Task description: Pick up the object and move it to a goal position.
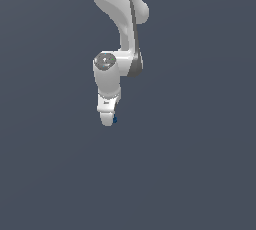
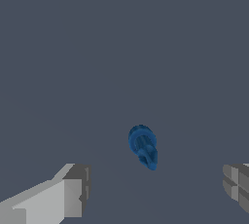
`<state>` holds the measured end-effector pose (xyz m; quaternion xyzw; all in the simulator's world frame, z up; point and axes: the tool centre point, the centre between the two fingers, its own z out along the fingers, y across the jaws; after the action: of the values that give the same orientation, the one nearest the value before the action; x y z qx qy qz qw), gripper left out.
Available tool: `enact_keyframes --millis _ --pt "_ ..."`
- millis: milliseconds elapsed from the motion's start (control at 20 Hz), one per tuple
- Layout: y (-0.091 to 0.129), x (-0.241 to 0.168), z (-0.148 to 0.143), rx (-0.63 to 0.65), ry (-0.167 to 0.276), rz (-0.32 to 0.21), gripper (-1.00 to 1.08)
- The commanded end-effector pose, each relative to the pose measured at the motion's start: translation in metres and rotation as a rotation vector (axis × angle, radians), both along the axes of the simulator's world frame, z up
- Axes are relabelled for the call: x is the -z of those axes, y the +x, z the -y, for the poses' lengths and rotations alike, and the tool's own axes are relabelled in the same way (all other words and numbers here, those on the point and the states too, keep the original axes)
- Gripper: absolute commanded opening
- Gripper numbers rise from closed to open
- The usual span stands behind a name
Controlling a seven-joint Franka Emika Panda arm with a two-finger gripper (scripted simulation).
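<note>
The object (image 2: 143, 146) is a tiny dark blue knobby piece with a wider ridged end, lying on the flat grey surface. In the wrist view it sits between my two fingers, nearer the middle, touching neither. My gripper (image 2: 154, 194) is open, with one finger (image 2: 73, 191) and the other finger (image 2: 237, 184) far apart. In the exterior view my white gripper (image 1: 107, 120) points down, and only a blue sliver of the object (image 1: 115, 119) shows beside its tip.
A plain grey surface (image 1: 200, 174) fills both views. The white arm (image 1: 120, 19) comes down from the top of the exterior view.
</note>
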<state>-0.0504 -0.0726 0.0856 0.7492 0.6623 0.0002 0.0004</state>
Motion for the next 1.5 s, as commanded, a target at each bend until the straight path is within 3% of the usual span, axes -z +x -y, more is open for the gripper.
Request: enact_keyframes --millis 0,550,600,1450 --pt "-0.001 0.009 0.0 -0.001 0.0 -0.001 1.0" --pt "-0.001 0.043 0.0 -0.004 0.0 -0.001 1.0" --pt "-0.001 0.043 0.0 -0.004 0.0 -0.001 -1.0" --pt "0.001 0.029 -0.01 -0.005 0.0 -0.001 -1.0"
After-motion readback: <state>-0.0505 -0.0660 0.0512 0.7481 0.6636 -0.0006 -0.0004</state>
